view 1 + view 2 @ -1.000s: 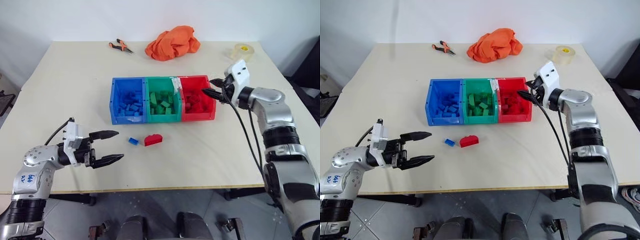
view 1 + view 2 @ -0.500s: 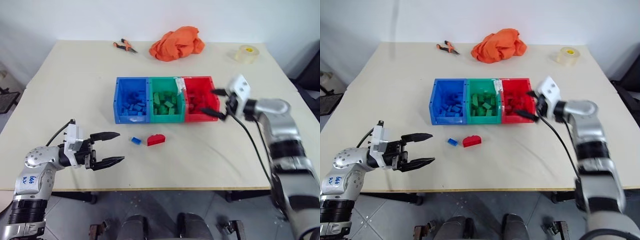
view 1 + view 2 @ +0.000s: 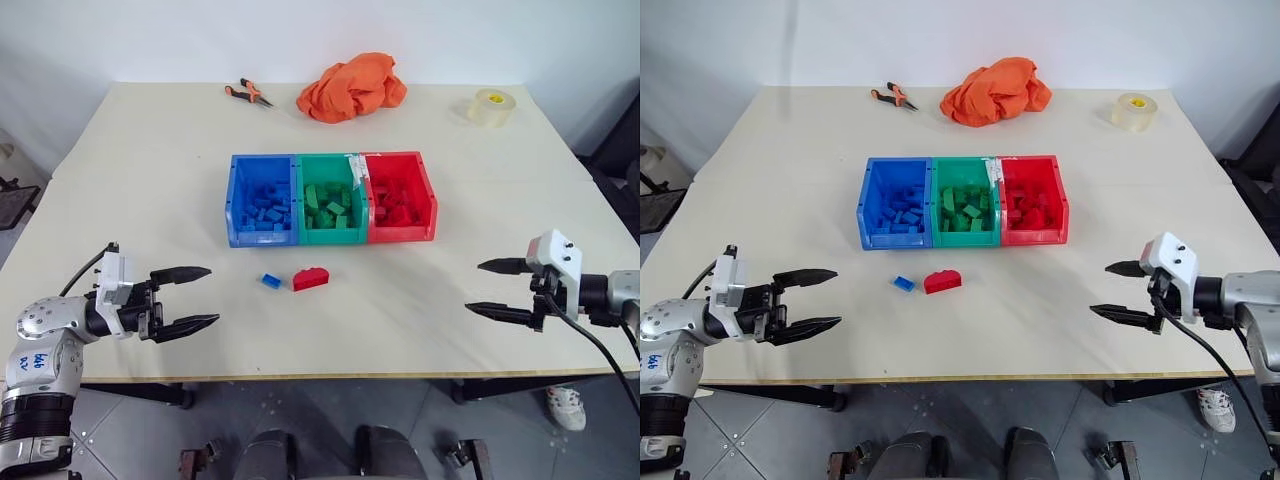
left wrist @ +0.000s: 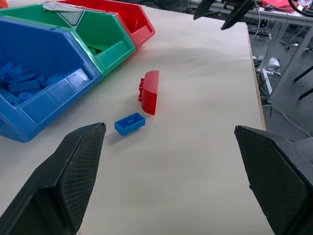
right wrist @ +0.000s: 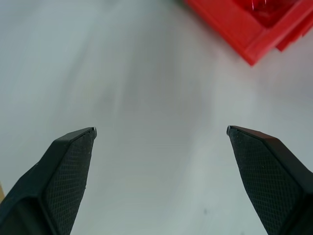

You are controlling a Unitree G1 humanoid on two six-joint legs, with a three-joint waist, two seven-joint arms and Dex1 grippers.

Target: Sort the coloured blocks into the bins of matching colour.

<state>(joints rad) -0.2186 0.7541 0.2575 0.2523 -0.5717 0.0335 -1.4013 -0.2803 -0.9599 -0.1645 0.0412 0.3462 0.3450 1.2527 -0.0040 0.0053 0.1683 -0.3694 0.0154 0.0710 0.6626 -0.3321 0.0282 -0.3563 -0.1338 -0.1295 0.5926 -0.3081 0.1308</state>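
Hovering wide open and empty, left claw [image 3: 197, 297] and right claw [image 3: 487, 288] flank a blue block [image 3: 268, 281] and red block [image 3: 310, 278] on the worktop [image 3: 150, 180].

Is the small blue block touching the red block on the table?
Apart. The left wrist view shows bare table between the small blue block and the red block; the left eye view shows the same gap.

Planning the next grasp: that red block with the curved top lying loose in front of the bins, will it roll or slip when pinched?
The red block lies on its side with its studs pointing sideways, so it probably won't roll. It looks like hard, smooth plastic: likely stiff and light, and apt to slide on the table if nudged. Pinching the curved top may slip; flat faces seem safer.
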